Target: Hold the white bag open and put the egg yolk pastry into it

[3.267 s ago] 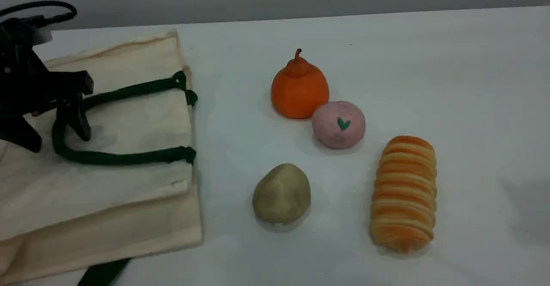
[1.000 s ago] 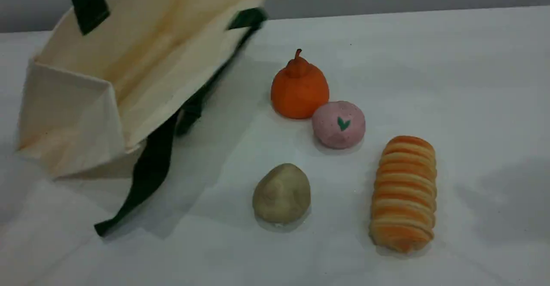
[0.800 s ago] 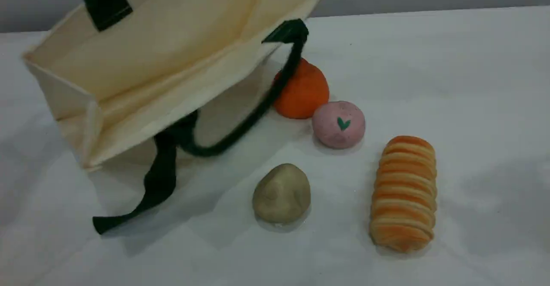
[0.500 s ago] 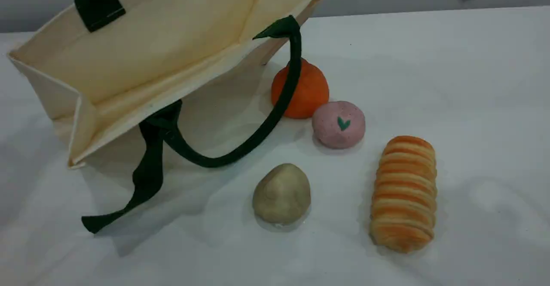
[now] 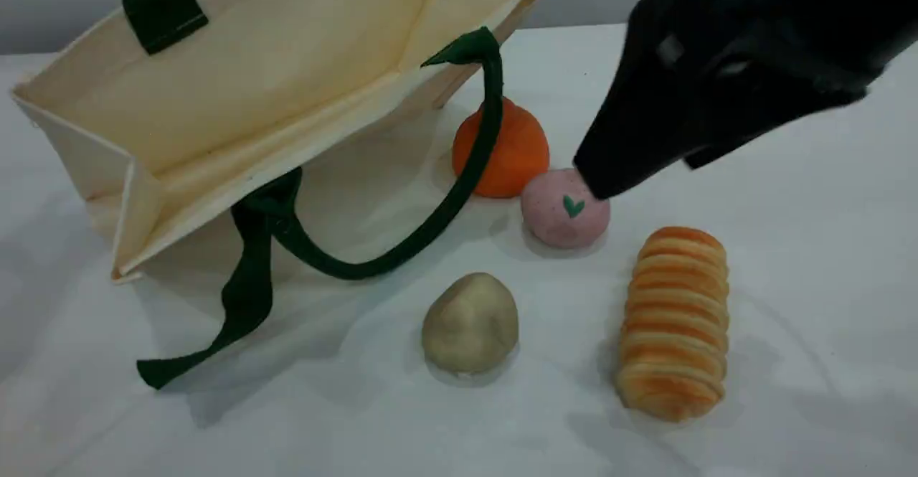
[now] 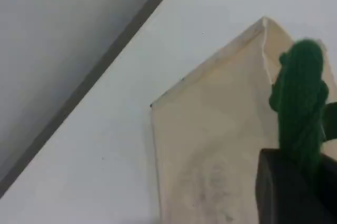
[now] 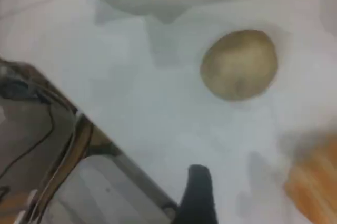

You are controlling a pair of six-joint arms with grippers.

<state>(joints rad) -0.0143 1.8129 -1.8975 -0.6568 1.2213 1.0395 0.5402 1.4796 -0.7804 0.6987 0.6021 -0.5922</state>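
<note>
The white bag (image 5: 251, 82) hangs tilted at the left, lifted off the table, its open mouth facing the camera. In the left wrist view my left gripper (image 6: 287, 182) is shut on the bag's dark green handle (image 6: 300, 103); that gripper is above the scene view's top edge. The bag's other handle (image 5: 459, 183) loops down loose. The egg yolk pastry (image 5: 470, 323) lies on the table in front, right of the bag, and also shows as the beige lump (image 7: 239, 63). My right gripper (image 5: 599, 179) is blurred, open and empty, over the pink ball, behind and to the right of the pastry.
An orange pear-shaped thing (image 5: 513, 154) and a pink ball with a green leaf mark (image 5: 559, 219) sit behind the pastry. A striped bread roll (image 5: 674, 319) lies to its right. A green strap (image 5: 244, 312) trails on the table. The table's edge (image 7: 79, 129) shows in the right wrist view.
The bag was lifted from flat, swung right and opened, and now hangs still. My right arm has come down from the top right to over the pink ball.
</note>
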